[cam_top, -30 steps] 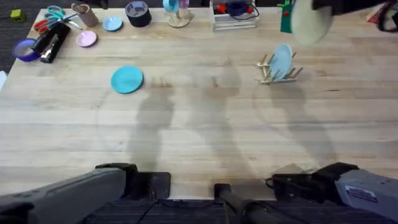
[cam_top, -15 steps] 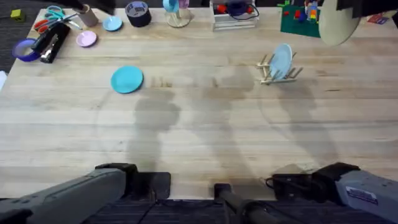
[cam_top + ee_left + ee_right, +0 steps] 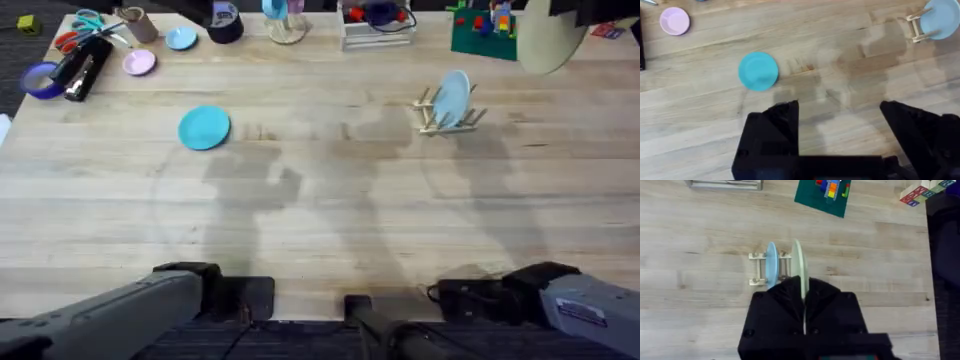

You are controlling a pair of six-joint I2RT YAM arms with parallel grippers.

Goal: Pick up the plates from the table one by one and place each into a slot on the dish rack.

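- Plates first: I count three on my screens. A turquoise plate [image 3: 205, 128] lies flat on the table [image 3: 330, 230], towards the far left and well apart from the dish rack [image 3: 447, 117].
- A pale blue plate [image 3: 453, 99] stands on edge in a slot of that rack; from the right wrist camera I see it upright between the dowels [image 3: 771, 265].
- The cream plate [image 3: 798, 265] is pinched edge-on in my right gripper [image 3: 805, 302], whose black fingers close tight on its rim. Overhead it shows as a large pale disc [image 3: 552, 40] at the far right, up off the table.
- In the right wrist view the cream plate sits just beside the blue one, over the rack; I cannot tell whether it touches the rack.
- My left gripper [image 3: 840, 125] has its fingers spread wide with nothing between them, above bare wood, the turquoise plate [image 3: 758, 71] ahead of it.
- Clutter lines the far edge: a small pink dish [image 3: 139, 63], scissors [image 3: 82, 27], a green board with coloured blocks [image 3: 484, 30].
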